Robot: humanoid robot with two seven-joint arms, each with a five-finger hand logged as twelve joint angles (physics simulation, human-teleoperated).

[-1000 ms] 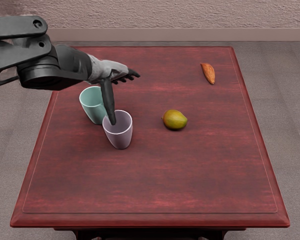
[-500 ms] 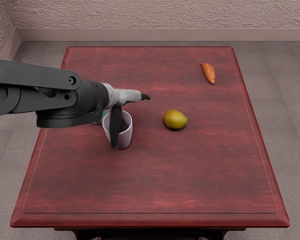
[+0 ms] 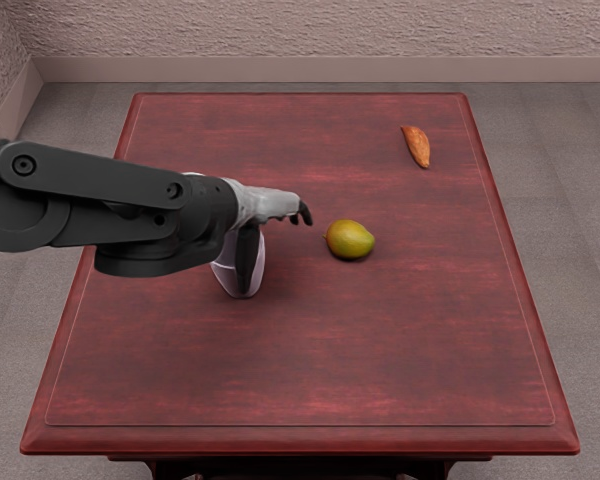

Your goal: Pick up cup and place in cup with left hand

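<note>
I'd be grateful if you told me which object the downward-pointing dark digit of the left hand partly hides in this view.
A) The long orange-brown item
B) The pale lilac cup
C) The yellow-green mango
B: the left hand's dark digit points down across the pale lilac cup, with cup wall showing on both sides of it.

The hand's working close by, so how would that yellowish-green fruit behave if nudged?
The fruit would probably roll, given its rounded sides, though its oval shape may make it veer. Its smooth, faintly shiny skin could be slippery.
</note>
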